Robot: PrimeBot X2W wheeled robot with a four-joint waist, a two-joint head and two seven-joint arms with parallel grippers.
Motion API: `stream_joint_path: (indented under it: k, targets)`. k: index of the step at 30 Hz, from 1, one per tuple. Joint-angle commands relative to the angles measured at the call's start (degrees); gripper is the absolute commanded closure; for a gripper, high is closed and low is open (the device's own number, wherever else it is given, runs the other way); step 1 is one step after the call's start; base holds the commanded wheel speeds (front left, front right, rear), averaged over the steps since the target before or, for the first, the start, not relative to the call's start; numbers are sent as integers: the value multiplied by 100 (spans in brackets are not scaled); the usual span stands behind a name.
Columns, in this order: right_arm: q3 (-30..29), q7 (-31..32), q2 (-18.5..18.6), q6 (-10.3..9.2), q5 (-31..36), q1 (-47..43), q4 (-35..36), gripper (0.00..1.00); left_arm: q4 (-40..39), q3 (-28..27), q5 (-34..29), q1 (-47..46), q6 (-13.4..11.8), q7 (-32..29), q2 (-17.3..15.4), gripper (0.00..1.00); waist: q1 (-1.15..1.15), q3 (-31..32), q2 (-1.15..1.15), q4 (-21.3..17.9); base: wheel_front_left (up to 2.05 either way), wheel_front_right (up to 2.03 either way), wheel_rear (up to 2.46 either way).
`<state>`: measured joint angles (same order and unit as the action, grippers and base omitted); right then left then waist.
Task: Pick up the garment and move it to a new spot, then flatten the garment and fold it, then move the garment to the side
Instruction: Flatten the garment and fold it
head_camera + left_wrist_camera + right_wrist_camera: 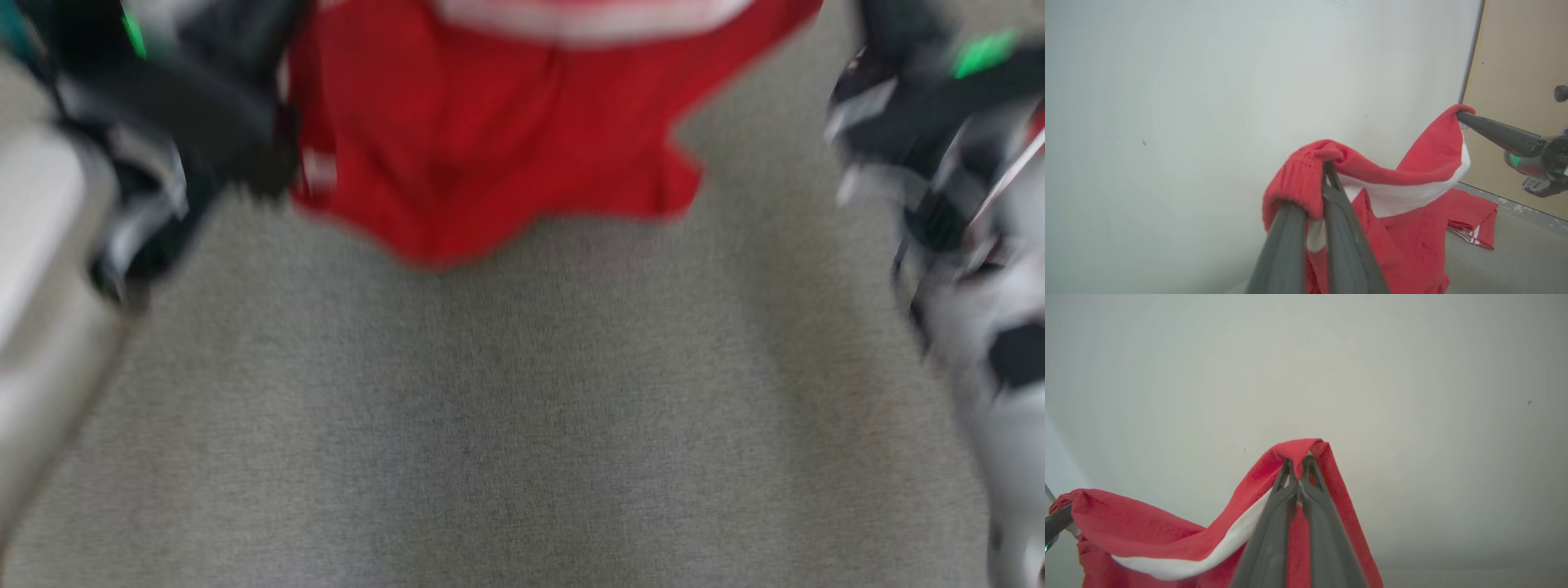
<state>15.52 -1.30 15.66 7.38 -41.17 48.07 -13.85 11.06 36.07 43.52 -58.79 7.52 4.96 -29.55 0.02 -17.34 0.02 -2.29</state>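
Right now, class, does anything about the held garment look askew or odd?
Yes: the red garment sags slack between the left gripper and right gripper instead of hanging flat, and its lower end hangs free over the table.

Heavy motion blur over the head view's garment (490,147); sharp, softly, evenly lit wrist views.

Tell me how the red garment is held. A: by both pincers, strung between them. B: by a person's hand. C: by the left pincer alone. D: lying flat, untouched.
A: the left pincer and the right pincer are each shut on an edge of the red garment, which sags between them.
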Motion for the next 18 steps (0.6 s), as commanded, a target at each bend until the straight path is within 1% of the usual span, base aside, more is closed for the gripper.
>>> stream_joint_path:
  k: [1, 2, 3, 5, 7, 9, 10, 11, 15, 18]
  targets:
    - [-225, 253, -35, 16, -79, 808, -230, 100, 243, 126, 303, -846, -10, -109, 101, 100, -2, -1046, -2, -40, 0, 0, 0]
    - [-322, 350, -61, 16, -93, 1195, -346, 100, 376, 172, 458, -1225, -11, -146, 150, 100, -2, -1158, -2, -33, 0, 0, 0]
    - [-322, 350, -61, 16, -93, 1195, -346, 100, 376, 172, 458, -1225, -11, -146, 150, 100, -2, -1158, -2, -33, 0, 0, 0]
    - [-571, 553, -115, 15, -113, 1931, -688, 100, 684, 185, 782, -1913, -11, -220, 251, 100, -2, -1366, -2, -30, 0, 0, 0]
    - [-872, 721, -190, 16, -110, 2688, -1128, 100, 1002, 215, 1065, -2562, -11, -323, 344, 100, -2, -1544, -2, -27, 0, 0, 0]
    - [-1117, 831, -211, 16, 40, 3405, -1615, 100, 1280, 298, 1275, -3145, -10, -377, 441, 100, -2, -1684, -2, -18, 0, 0, 0]
    - [-1204, 861, -237, 16, 124, 3747, -1849, 100, 1404, 322, 1356, -3412, -11, -376, 469, 100, -2, -1749, -2, -27, 0, 0, 0]
    - [-1303, 815, -244, 15, 375, 4363, -2251, 100, 1651, 378, 1510, -3903, -11, -331, 521, 100, -2, -1862, -2, -38, 0, 0, 0]
    - [-1341, 715, -299, 15, 781, 5183, -2850, 100, 2062, 654, 1629, -4616, -11, -309, 557, 100, -2, -2061, -2, -81, 0, 0, 0]
    - [-1382, 607, -353, 16, 925, 5570, -3184, 100, 2324, 863, 1755, -4992, -11, -276, 554, 100, -2, -2182, -2, -128, 0, 0, 0]
